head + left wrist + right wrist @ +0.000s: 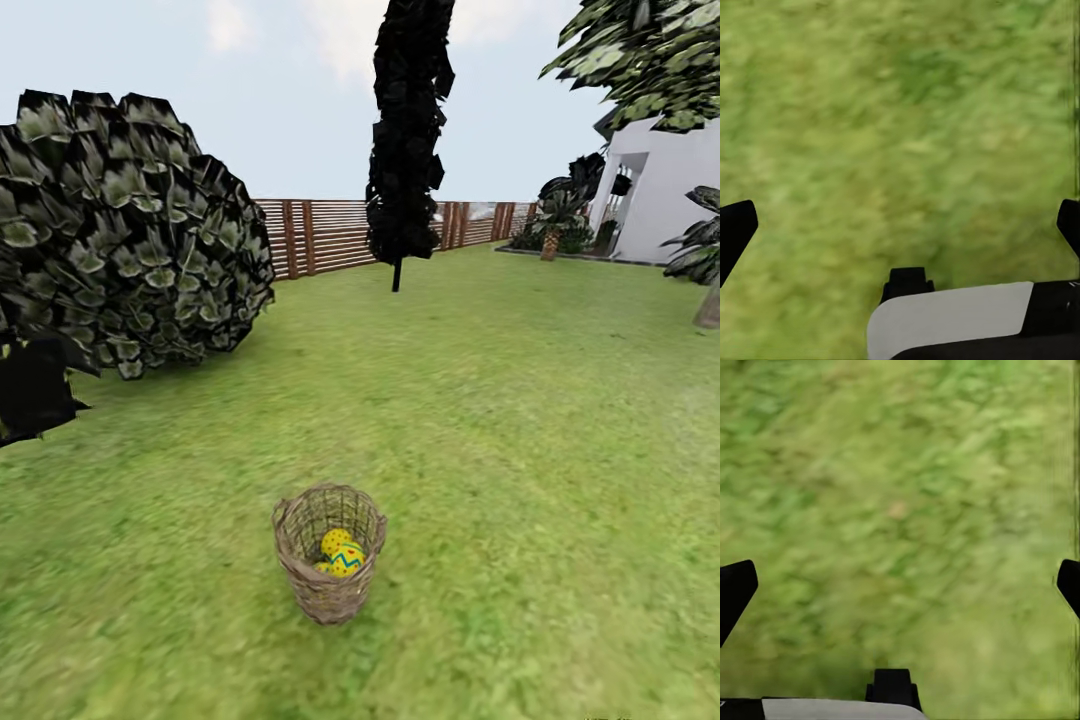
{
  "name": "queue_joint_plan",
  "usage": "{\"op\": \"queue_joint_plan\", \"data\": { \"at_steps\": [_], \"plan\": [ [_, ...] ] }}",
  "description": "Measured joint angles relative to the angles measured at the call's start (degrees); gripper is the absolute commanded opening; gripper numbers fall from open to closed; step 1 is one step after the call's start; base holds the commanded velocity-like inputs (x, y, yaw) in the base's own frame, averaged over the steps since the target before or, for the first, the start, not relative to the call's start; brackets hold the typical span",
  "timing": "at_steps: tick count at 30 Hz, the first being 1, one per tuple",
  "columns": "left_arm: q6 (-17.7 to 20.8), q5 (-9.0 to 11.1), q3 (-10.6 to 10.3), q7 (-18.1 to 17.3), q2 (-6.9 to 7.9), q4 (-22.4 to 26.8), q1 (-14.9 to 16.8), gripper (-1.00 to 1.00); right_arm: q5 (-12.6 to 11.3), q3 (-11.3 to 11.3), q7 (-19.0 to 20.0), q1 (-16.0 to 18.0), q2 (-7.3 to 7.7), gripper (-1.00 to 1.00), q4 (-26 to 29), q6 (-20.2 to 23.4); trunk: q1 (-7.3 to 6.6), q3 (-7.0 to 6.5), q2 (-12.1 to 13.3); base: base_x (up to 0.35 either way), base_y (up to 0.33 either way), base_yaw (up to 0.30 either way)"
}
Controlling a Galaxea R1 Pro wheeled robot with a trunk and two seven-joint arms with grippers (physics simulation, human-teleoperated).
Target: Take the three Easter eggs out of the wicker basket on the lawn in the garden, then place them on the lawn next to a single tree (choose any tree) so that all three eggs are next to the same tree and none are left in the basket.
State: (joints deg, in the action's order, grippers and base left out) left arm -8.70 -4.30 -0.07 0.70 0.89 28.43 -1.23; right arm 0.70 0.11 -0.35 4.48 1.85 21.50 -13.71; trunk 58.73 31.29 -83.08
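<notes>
Your left pincer point(900, 225) and right pincer point(900, 585) both hang spread wide over mottled green lawn point(520, 420), gripping nothing, bare grass between their black fingertips point(735, 229). Ahead of both, the brown woven-twig wicker basket point(330, 590) stands upright, holding yellow patterned Easter eggs point(343, 555).

Readable text: none in any view.
Easter eggs point(343, 553) in the wicker basket point(329, 590): painted dots and a zigzag band only, no letters or numbers.
House wall point(668, 205) beyond the basket: no sign legible.
</notes>
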Motion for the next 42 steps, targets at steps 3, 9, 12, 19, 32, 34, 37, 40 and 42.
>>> {"op": "queue_joint_plan", "data": {
  "at_steps": [3,9,12,19,32,34,37,40,42],
  "plan": [
    [0.0,0.0,0.0,0.0,-0.01,0.0,0.0,1.0,0.0,0.0,0.0,0.0,0.0,1.0,0.0,0.0,0.0,0.0,0.0,0.158,-0.275,-0.185],
    [0.0,0.0,0.0,0.0,0.18,0.0,0.0,1.0,0.0,0.1,0.0,0.0,0.0,1.0,-0.1,0.0,0.0,0.0,0.0,0.174,-0.116,-0.05],
    [0.0,0.1,0.1,0.0,0.35,0.0,0.0,1.0,0.0,0.1,0.0,0.0,0.0,1.0,-0.1,0.0,0.0,0.0,0.0,0.256,0.16,-0.012],
    [-0.1,0.1,0.1,0.0,0.49,0.1,0.0,1.0,0.0,0.1,0.0,0.0,0.0,1.0,-0.1,0.0,0.0,0.0,0.0,0.253,0.175,-0.027],
    [-2.5,0.0,0.2,-0.1,0.76,4.0,0.0,1.0,0.0,0.0,0.0,0.0,0.12,1.0,-0.3,0.0,0.0,0.0,0.0,0.07,0.044,0.0],
    [-2.5,0.0,0.2,-0.3,0.77,5.6,0.0,1.0,0.0,0.0,0.0,0.0,0.18,1.0,-0.3,0.0,0.0,0.0,0.0,0.002,0.001,0.0],
    [-2.1,0.1,0.2,-0.9,1.54,8.9,0.0,1.0,0.0,0.0,0.0,0.0,0.24,1.0,-0.4,0.0,0.0,0.0,0.0,0.0,0.0,0.0],
    [-1.1,0.4,0.2,-3.2,2.74,11.7,0.0,1.0,0.0,0.0,0.0,0.0,0.26,1.0,-0.4,0.0,0.0,0.0,0.0,0.0,0.0,0.0],
    [-0.2,0.5,0.3,-6.2,3.29,13.7,0.0,1.0,0.0,0.0,0.0,0.0,0.31,1.0,-0.4,0.0,0.0,0.0,0.0,0.0,0.0,0.0]
  ]
}}
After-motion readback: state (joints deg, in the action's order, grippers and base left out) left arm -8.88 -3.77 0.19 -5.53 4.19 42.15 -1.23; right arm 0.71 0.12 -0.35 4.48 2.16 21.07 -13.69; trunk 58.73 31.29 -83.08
